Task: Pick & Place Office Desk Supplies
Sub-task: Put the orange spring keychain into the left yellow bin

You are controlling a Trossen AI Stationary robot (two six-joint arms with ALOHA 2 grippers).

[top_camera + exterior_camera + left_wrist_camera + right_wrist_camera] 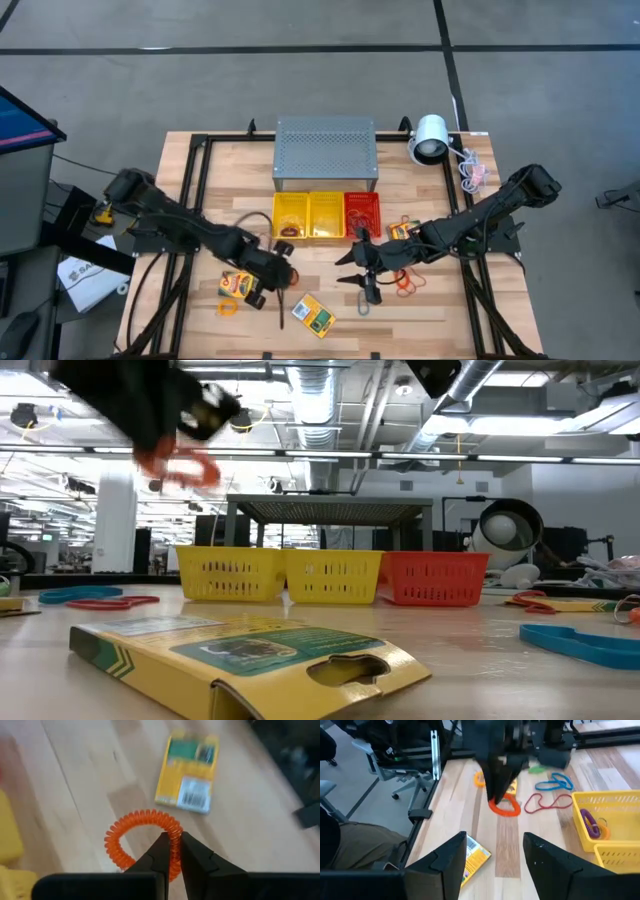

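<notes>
A: How far along does the sorting look?

B: Early, by the look of it. The left gripper (172, 851) is pinched shut on an orange coiled band loop (142, 832), lifted clear of the wooden table (180, 310) in front of the yellow baskets (310, 215). One purple loop (590, 824) already lies in a yellow basket.

A: And what is left?

B: Plenty. A yellow-and-green card box (313, 314) lies near the front edge, another box (236, 285) sits to its left, and red and blue loops (551, 792) are scattered on the left side. More loops lie on the right.

A: The right gripper (492, 862)?

B: It hovers mid-table with its fingers parted, holding nothing.

A: The surroundings?

B: Pale planks in a black frame, a grey perforated box (326, 150) behind the baskets, a red basket (362, 215) beside them, and a white lamp (430, 138) at the far right. Beyond is an open hall with ceiling ducts.
</notes>
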